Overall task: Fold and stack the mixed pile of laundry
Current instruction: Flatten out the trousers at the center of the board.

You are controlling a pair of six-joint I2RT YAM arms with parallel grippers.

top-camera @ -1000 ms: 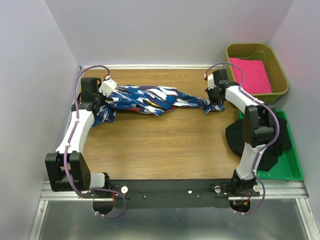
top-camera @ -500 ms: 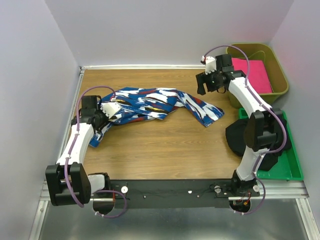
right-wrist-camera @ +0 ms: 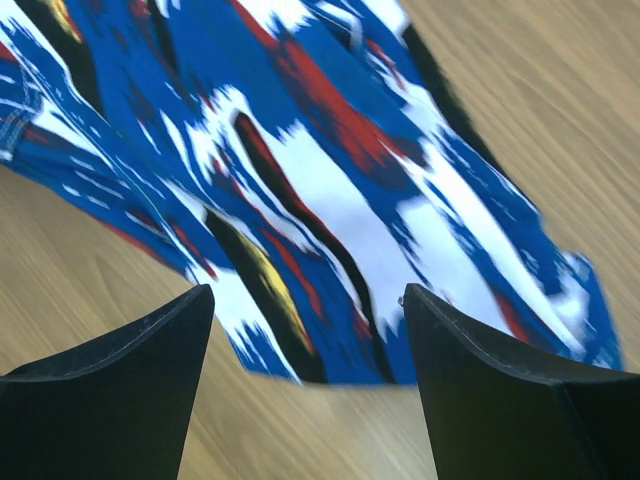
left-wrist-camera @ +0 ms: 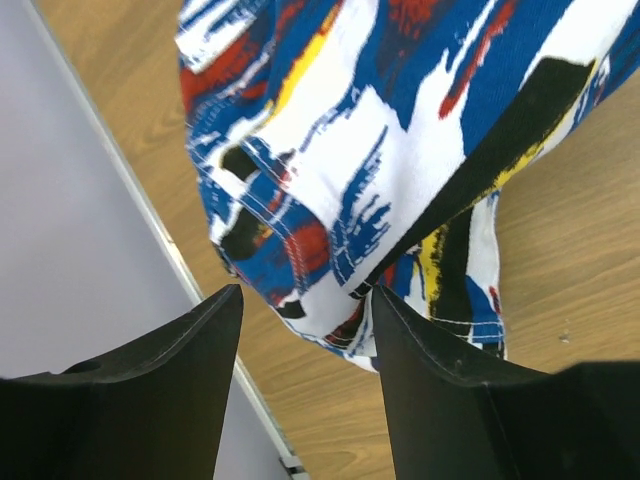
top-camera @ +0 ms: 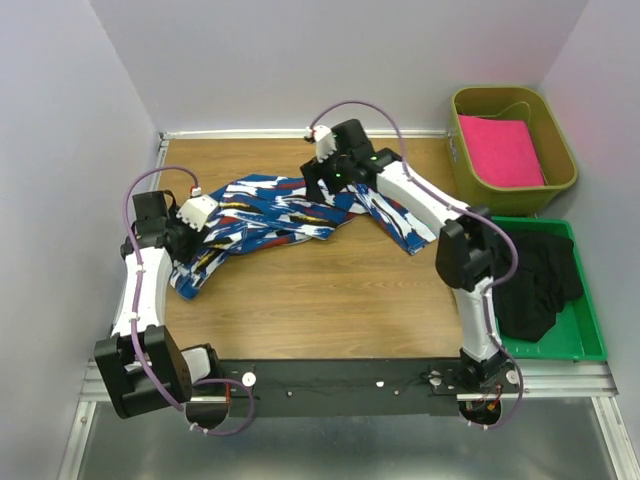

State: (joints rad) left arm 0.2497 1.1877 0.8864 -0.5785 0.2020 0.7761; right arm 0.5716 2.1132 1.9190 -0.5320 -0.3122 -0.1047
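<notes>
Well apart, empty: left fingers (left-wrist-camera: pixel 150 390), right fingers (right-wrist-camera: pixel 110 390), over blue cloth (top-camera: pixel 290 205).

Pink cloth (top-camera: pixel 500 150) folded in olive bin (top-camera: pixel 470 192); green tray (top-camera: pixel 586 342) nr it.

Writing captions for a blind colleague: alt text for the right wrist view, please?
The right arm's two dark fingers, spread open and empty, hover over a blue cloth blotched white, red, black and yellow, lying rumpled on a wooden table.
</notes>
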